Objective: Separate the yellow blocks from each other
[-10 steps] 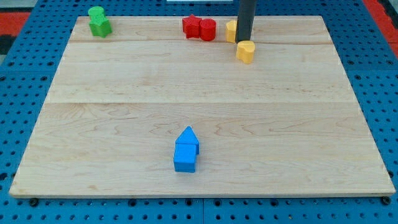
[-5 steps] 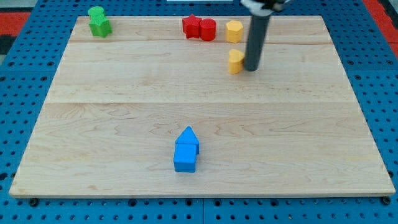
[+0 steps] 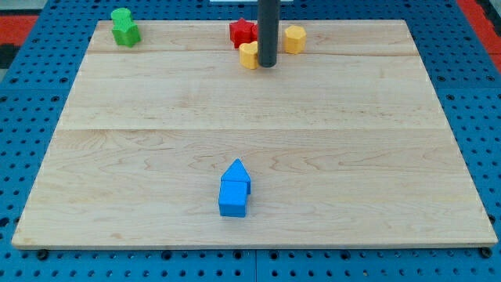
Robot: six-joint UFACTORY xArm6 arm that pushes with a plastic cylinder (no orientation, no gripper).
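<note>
A yellow hexagonal block sits near the view's top, right of centre. A second yellow block lies to its lower left, just below the red blocks. My tip stands right against the right side of this second yellow block. The rod rises between the two yellow blocks and hides part of the red pair.
Two green blocks sit together at the view's top left corner of the wooden board. Two blue blocks sit together near the view's bottom centre.
My tip moved left and up, pushing the lower yellow block left and up to just under the red blocks. The hexagonal yellow block stayed put.
</note>
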